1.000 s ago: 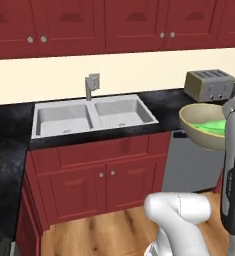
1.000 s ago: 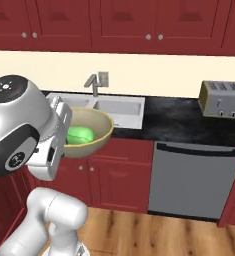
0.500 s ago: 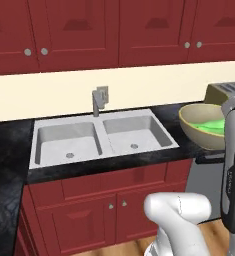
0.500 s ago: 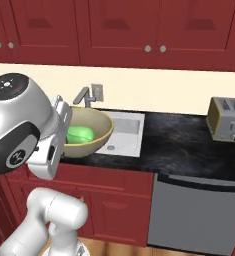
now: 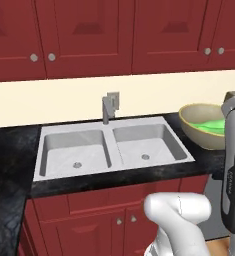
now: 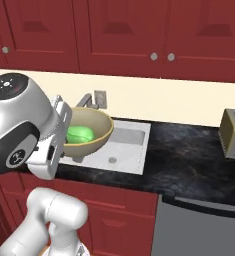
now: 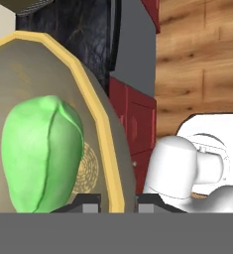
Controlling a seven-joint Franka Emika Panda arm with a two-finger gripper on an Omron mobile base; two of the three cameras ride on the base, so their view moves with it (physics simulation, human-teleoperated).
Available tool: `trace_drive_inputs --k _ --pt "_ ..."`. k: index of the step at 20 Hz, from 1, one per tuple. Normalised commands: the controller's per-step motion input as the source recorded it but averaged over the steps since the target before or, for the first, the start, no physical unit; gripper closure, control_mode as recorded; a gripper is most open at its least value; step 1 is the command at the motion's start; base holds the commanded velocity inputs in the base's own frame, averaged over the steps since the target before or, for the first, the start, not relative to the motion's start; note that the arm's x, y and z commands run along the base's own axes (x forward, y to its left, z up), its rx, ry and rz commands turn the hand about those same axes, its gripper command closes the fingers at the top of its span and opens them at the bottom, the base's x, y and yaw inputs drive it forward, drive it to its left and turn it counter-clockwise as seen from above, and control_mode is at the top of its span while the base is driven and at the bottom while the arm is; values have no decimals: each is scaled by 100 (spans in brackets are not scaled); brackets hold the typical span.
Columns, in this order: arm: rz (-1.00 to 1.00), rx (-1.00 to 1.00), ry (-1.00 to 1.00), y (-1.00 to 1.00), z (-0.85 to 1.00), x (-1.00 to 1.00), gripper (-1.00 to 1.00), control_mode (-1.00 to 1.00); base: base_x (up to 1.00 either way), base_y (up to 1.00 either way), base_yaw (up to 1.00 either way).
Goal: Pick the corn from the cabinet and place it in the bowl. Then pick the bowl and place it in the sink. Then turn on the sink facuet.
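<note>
The sink (image 5: 114,147) looks like light grey matt metal, as does the sink facuet (image 5: 109,106) — both set in a glossy black marbled worktop (image 6: 189,160) — while the tan bowl (image 6: 91,132) is smooth, the corn (image 7: 42,154) bright glossy green, and the cabinets (image 5: 89,35) dark red.

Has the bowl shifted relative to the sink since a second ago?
Yes. In the right base view the bowl now overlaps the sink's left part and the faucet, instead of hanging before the cabinets below.
</note>
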Motion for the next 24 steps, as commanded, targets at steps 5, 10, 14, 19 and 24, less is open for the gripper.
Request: trace_drive_inputs --k 5,10,14,19,24 --pt "0 0 0 0 0 0 100 100 45 -11 10" --pt "0 0 0 0 0 0 100 100 48 -30 8" --pt "0 0 0 0 0 0 100 100 37 -25 5" --pt "0 0 0 0 0 0 100 100 34 -20 5" --pt "0 0 0 0 0 0 100 100 30 -14 8"
